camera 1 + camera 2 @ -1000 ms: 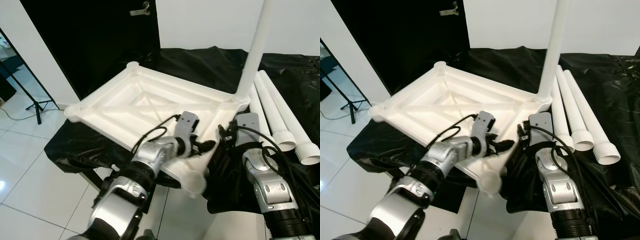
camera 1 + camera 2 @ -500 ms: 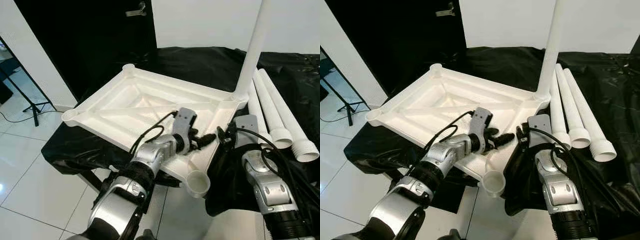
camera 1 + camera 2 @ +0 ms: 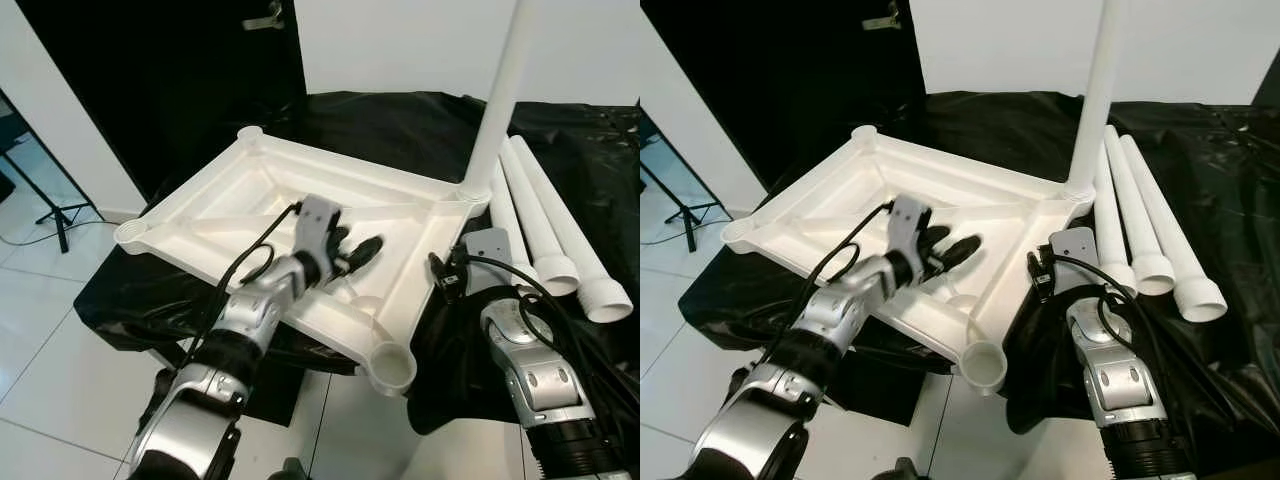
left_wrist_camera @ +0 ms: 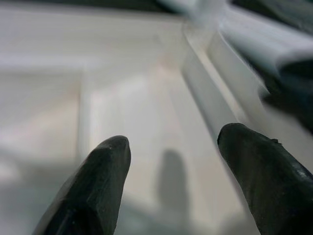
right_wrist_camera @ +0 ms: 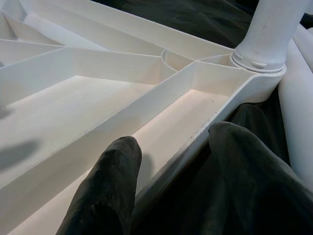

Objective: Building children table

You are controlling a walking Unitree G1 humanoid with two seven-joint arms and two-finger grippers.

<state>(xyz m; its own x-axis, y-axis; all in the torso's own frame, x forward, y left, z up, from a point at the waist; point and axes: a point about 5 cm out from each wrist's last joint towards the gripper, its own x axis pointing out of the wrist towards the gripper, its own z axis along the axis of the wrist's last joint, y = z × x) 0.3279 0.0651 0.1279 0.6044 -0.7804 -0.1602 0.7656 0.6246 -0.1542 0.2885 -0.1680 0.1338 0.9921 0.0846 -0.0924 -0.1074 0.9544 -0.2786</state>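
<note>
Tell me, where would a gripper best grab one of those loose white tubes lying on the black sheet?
Probably mid-shaft of the outermost tube, coming from above with fingers across it: it lies flat, its outer side is free, and its flared end looks too wide to pinch.

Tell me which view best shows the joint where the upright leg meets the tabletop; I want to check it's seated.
The right wrist view: the leg's base sits close and sharp in the corner socket of the tabletop. The eye views show most of the leg but the joint small. In the left wrist view that corner is a blur.
</note>
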